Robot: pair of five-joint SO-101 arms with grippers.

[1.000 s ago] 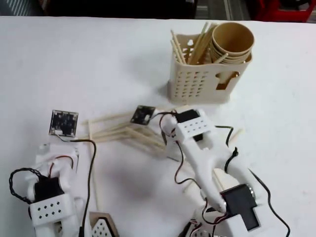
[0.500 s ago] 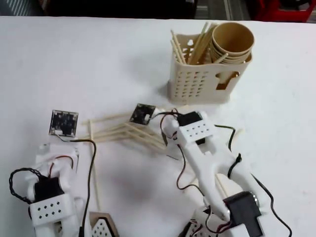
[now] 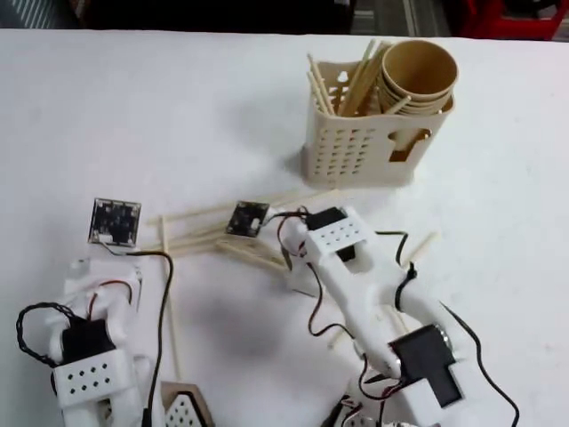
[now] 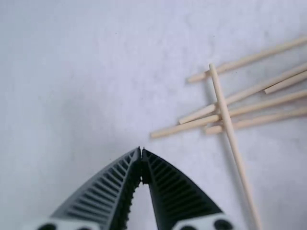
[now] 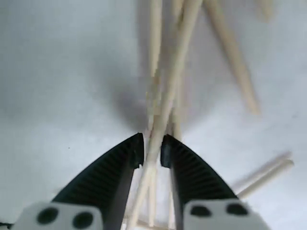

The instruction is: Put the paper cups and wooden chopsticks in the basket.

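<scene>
The basket (image 3: 356,147) stands on the white bench (image 3: 133,107) in the upper right of the high view. Stacked paper cups (image 3: 418,67) and several chopsticks (image 3: 351,80) are already inside it. More loose chopsticks (image 3: 196,233) lie scattered across the middle of the frame. The right claw (image 5: 152,143) is down among them, pinching one chopstick (image 5: 168,96) between its tips. At the lower left, the left claw (image 4: 141,153) is pressed together on nothing, its tips near the ends of that scattered pile.
</scene>
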